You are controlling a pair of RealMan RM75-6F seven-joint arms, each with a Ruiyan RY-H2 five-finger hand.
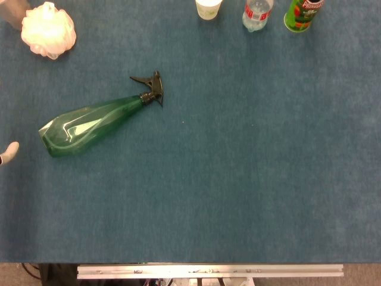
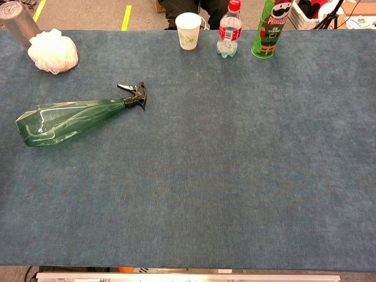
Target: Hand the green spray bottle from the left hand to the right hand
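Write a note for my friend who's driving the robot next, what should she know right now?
Left hand: only a sliver shows at the head view's left edge, near the bottle's base; state unclear.
Right hand: not visible.
The translucent green plastic spray bottle lies on its side on the blue table, black trigger nozzle towards the far side.
Done: nothing.
Left: left hand picks it up, passes to right.

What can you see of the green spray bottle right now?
The green spray bottle lies on its side on the blue table cover, left of centre. Its body looks like clear green plastic, faceted, wide at the base and tapering to the neck. A black trigger head sits on the neck, pointing toward the far right; the base points toward the near left. Whether it holds liquid cannot be told. Nothing touches it but the cover; no hand holds it.
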